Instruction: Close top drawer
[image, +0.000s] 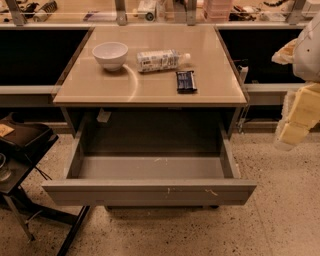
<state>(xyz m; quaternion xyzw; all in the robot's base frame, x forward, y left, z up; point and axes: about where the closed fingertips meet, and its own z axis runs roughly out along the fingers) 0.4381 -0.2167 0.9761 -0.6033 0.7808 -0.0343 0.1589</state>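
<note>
The top drawer (149, 192) is a wide shallow grey metal drawer. It stands pulled far out from under the tan table (150, 92), and its grey inside looks empty. Its flat front has small pale scratch marks right of centre. My gripper (295, 117) hangs at the right edge of the camera view. It is to the right of the drawer and above the level of its front, apart from it and holding nothing that I can see.
On the tabletop are a white bowl (110, 54), a plastic bottle (161, 60) lying on its side and a dark snack packet (186, 81). A black stand (25, 145) with splayed legs is at the drawer's left. Speckled floor lies in front.
</note>
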